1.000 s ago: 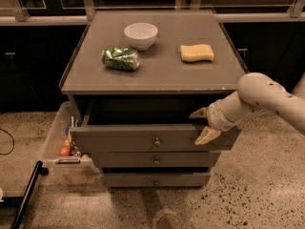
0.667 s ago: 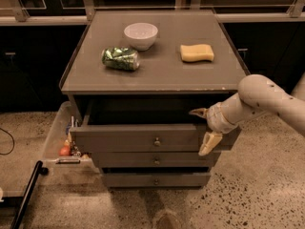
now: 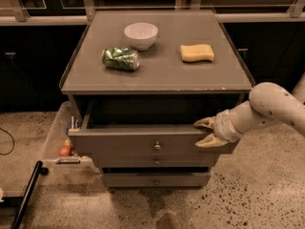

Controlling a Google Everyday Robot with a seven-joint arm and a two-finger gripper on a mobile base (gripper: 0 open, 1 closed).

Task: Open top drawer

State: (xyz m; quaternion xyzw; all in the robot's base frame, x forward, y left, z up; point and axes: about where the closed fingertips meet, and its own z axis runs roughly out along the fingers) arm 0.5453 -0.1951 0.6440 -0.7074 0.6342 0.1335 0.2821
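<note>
**Top drawer partly out: off-centre hold is the main risk**

The cream two-finger gripper [image 3: 204,132] sits at the right end of the cabinet's top drawer front. Its fingers are spread apart, one at the front's upper edge and one lower against the face. I cannot tell whether they actually pinch the panel or only hook it.

Risks, as I judge them:
- The contact is far right of the small round metal knob [image 3: 157,146]. A pull from there could skew the drawer on its runners and jam it.
- With only an edge contact, the fingers could slide off the rim, and the arm would come away with nothing.
- The pale forearm runs close past the cabinet's front right corner, so a careless sweep could bump it.
- A jerk could shake what stands on the cabinet top [image 3: 157,78]: a white round bowl [image 3: 141,35], a crumpled green can [image 3: 121,58] and a yellow sponge [image 3: 197,52].
- The drawer's left corner reaches out near the clear plastic bin [image 3: 53,137] on the floor left of the cabinet.

The wide grey-brown top drawer [image 3: 119,144] is directly under the cabinet top, pulled out partway. Its front is flat and plain, and a dark band of interior shows behind it. I can see no contents. The two narrower drawer fronts [image 3: 156,161] below it sit further back.
</note>
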